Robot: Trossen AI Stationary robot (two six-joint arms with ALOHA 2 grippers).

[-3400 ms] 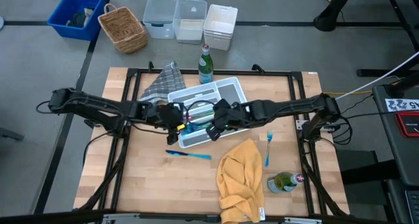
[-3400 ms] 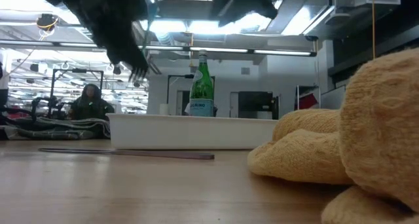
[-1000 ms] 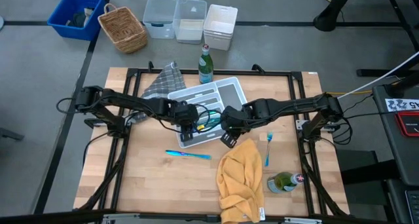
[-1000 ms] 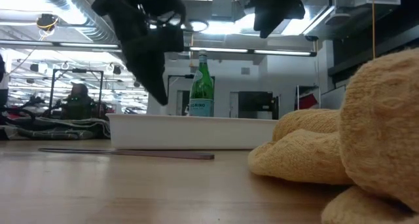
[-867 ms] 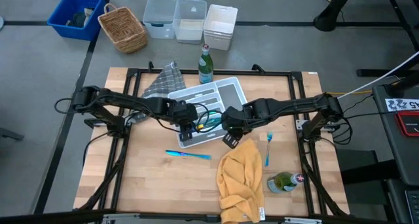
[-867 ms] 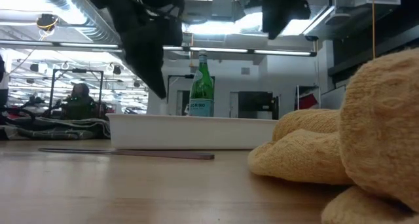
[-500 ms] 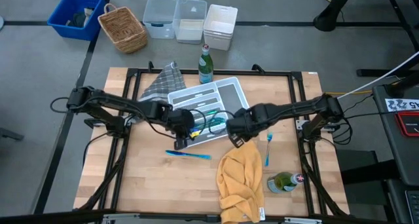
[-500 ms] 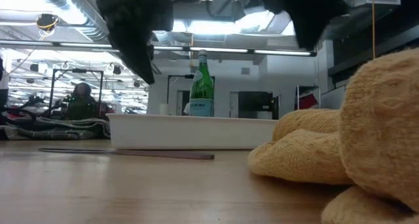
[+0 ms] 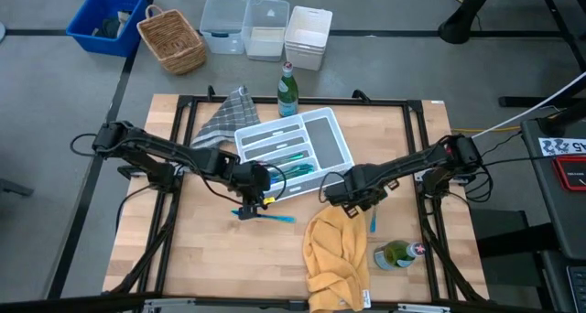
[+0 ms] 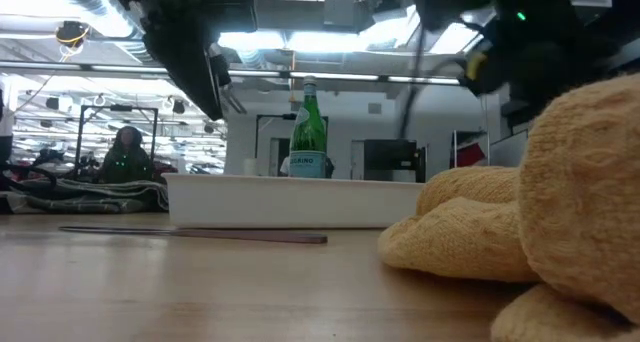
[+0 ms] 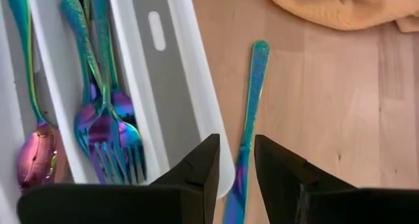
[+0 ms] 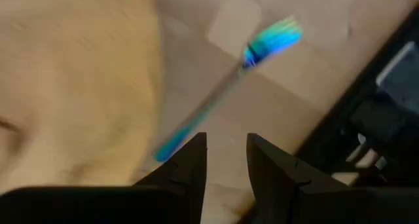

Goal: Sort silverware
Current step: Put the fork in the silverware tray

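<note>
Silverware in white tray, wooden table, workshop behind

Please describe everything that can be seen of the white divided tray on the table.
The white divided tray is a shallow plastic-looking organizer with long parallel compartments and rounded corners. It lies flat on the wooden table, turned at an angle, in front of the green bottle and beside the checked cloth. Blue-purple iridescent forks lie in one compartment and a spoon in the next; another compartment looks empty. A slot is cut in one divider floor.
</note>
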